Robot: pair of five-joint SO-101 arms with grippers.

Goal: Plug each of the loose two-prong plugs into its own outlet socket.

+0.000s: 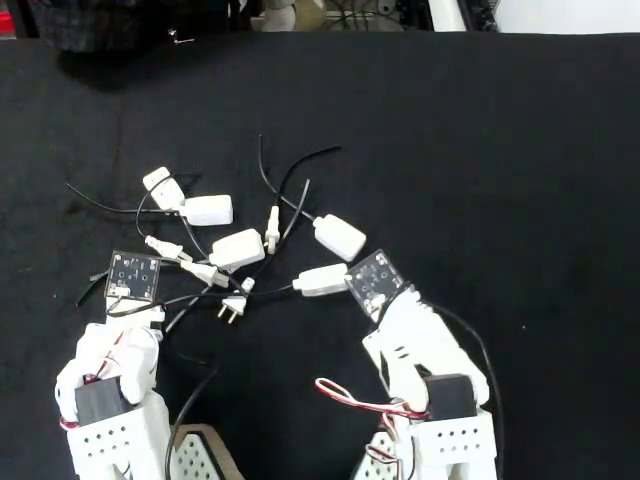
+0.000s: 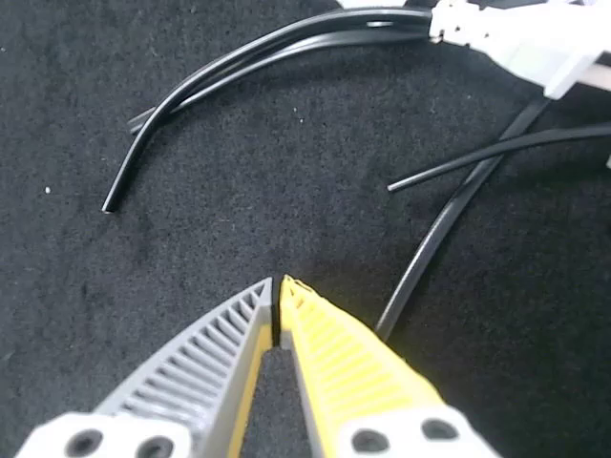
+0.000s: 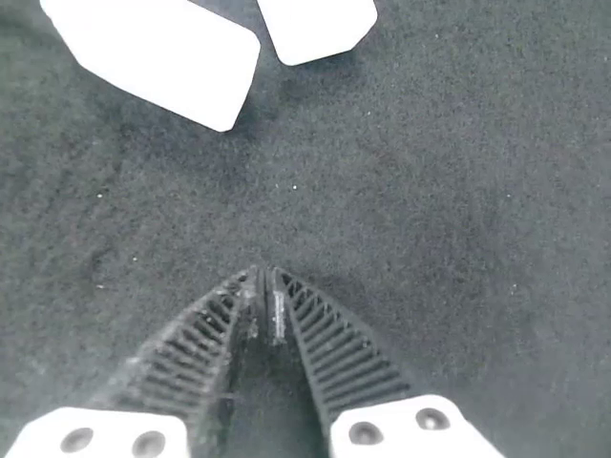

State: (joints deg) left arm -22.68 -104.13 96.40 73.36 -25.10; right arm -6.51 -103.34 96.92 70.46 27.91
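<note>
Plugs (image 1: 232, 309) and white sockets (image 1: 208, 210) lie in a loose cluster left of the tabletop (image 1: 500, 150) middle, toward the edge where both arms stand, with black cords (image 1: 290, 180) tangled among them. We see one plug with bare prongs lying apart from every socket, nearest the arms' edge. Another plug (image 1: 271, 231) lies just beside the middle socket (image 1: 237, 249); we cannot tell whether they touch. Two more sockets sit on the cluster's right side, near the right arm, and two toward the left edge, close together. We see the left tool (image 2: 277, 286) over bare tabletop with its fingers pressed together on nothing, a cord passing just beside its yellow finger (image 2: 334, 343). We see the right tool (image 3: 264, 279) likewise pressed together and empty, above bare tabletop, with two sockets (image 3: 158, 57) a little ahead of its tips.
</note>
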